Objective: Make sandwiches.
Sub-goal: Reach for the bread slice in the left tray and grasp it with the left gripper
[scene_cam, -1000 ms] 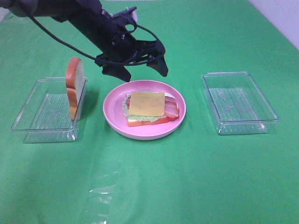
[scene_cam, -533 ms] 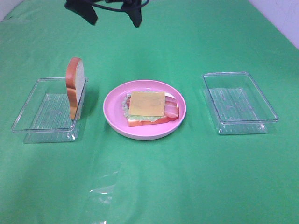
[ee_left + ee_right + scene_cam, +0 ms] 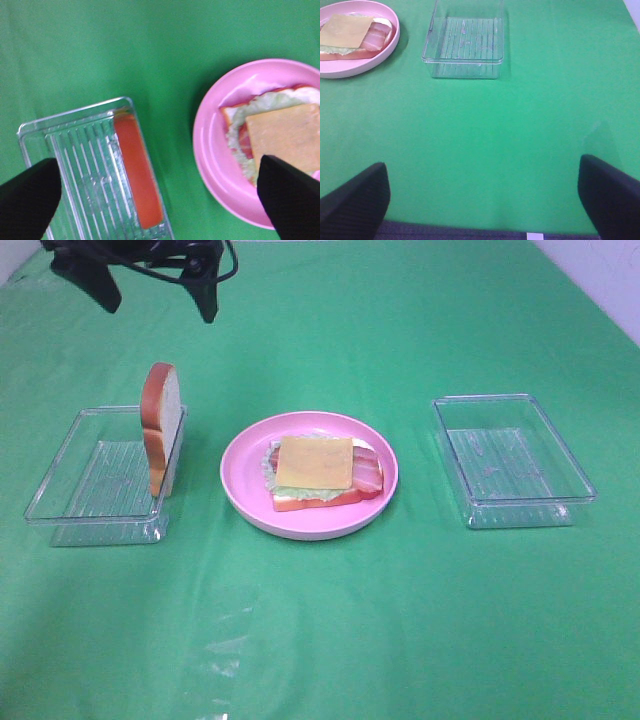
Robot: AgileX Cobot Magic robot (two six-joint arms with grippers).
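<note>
Top slice still to place; your left arm was the nearer.

Left gripper hung wide and empty beyond the left tray; bread slice stood on edge against its plate-side wall, long axis along it. Open sandwich sat mid-plate; right gripper wide, empty.

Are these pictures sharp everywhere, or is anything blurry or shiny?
Exterior high view: sharp, with pale glare on the green cloth near the front. Left wrist view: soft overall, the dark left tool fingers blurred at the edges. Right wrist view: the clear tray crisp, the close right tool fingers fuzzy.
</note>
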